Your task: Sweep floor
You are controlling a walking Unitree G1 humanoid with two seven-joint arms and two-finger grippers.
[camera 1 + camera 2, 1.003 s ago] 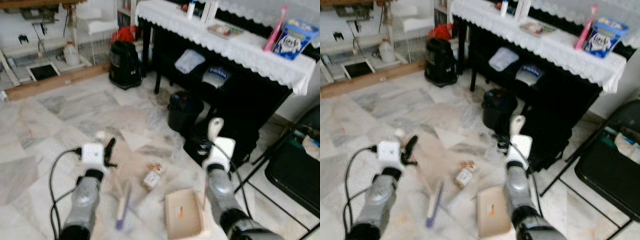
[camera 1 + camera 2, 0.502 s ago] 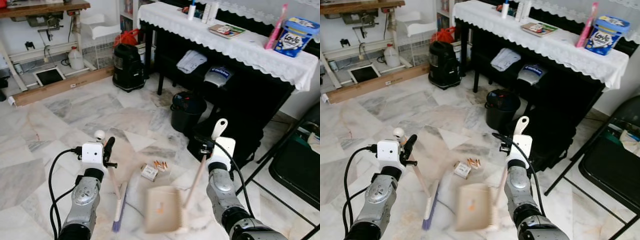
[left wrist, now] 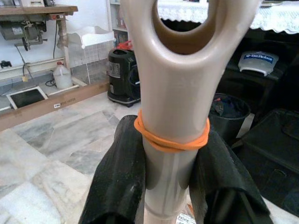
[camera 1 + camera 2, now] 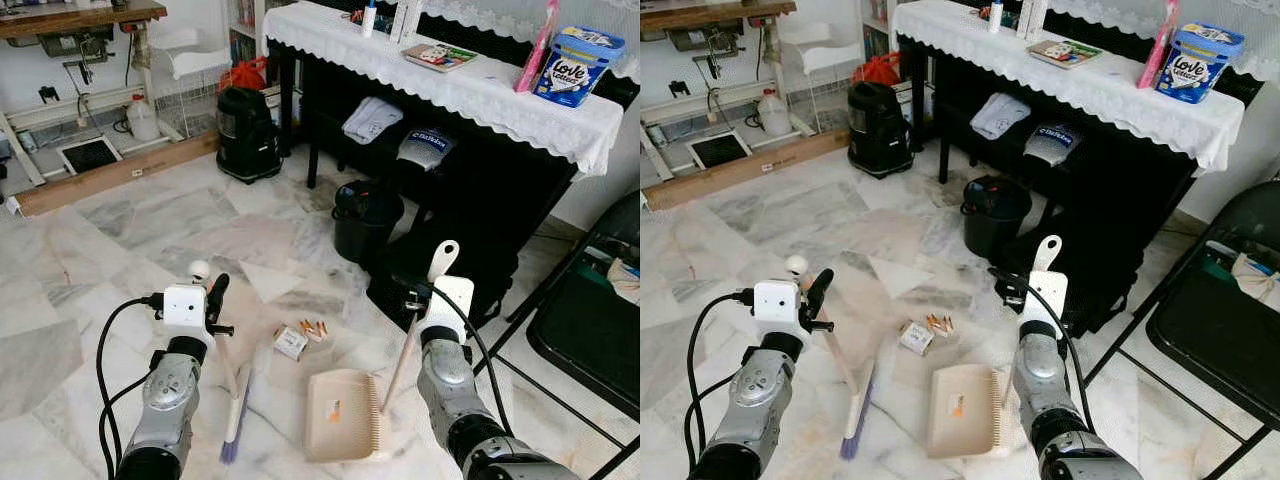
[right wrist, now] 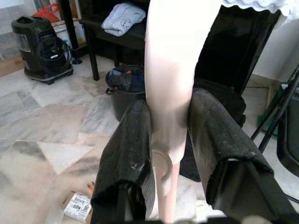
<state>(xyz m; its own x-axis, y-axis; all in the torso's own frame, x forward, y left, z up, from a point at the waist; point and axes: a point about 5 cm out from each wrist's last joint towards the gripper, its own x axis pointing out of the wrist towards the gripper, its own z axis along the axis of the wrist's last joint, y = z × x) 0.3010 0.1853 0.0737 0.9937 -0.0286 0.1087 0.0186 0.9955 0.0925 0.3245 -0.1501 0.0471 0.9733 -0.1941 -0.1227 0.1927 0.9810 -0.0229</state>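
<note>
A: Holding what, and in which tool?

B: We see the left tool [image 3: 170, 186] clamped on the broom [image 4: 236, 400] handle, an orange rubber band [image 3: 171, 139] just above its fingers [image 3: 119, 182]. The right tool [image 5: 170, 154] is clamped on the dustpan [image 4: 345, 413] handle.

A: Where do the task items lie?

B: We find the broom head and the dustpan on the marble floor [image 4: 120, 230], side by side. A small box [image 4: 291, 342] and orange scraps [image 4: 313, 328] lie just beyond them, near a black bin [image 4: 367, 218] by the table [image 4: 480, 90].
</note>
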